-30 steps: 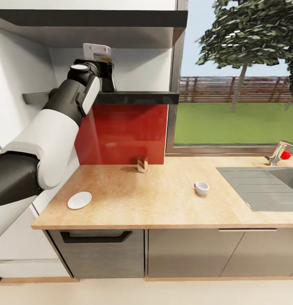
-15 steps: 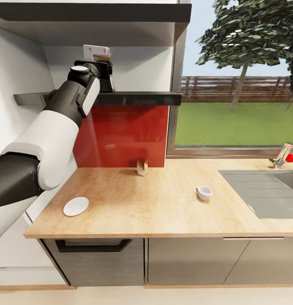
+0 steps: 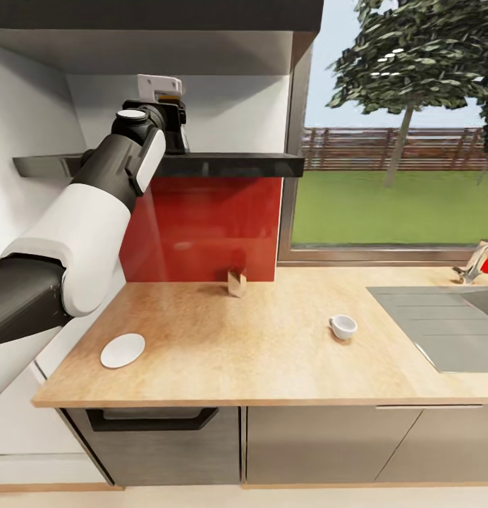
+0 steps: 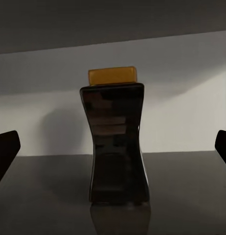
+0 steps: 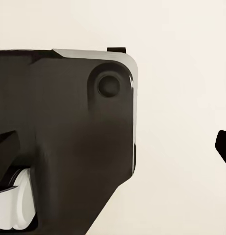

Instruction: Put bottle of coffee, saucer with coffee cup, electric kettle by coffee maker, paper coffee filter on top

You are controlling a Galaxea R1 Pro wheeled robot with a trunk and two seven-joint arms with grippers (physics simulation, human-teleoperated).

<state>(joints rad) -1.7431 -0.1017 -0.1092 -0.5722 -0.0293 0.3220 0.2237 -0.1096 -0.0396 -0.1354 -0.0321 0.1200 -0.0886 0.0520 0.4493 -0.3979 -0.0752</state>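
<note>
The bottle of coffee (image 4: 115,142), dark brown with a yellow-tan cap, stands upright on the kitchen shelf (image 3: 230,164). My left gripper (image 4: 113,152) faces it, open, with one dark fingertip on each side and well apart from the bottle. In the head view my left arm reaches up to the shelf, and the left gripper (image 3: 175,130) covers the bottle. On the kitchen countertop (image 3: 258,353) the white saucer (image 3: 123,351) lies near the front left. The white coffee cup (image 3: 342,327) sits apart from it, toward the right. My right gripper (image 5: 113,147) is open with nothing in it.
A small tan box (image 3: 236,282) stands against the red backsplash. A sink (image 3: 441,317) with a faucet (image 3: 477,262) takes up the right end of the counter. A thicker black board hangs above the shelf. The right wrist view looks at a dark part of my own body.
The whole head view has shifted, so the camera has moved: the counter sits lower and the shelf reaches further left in the picture. My left arm stays at the shelf.
</note>
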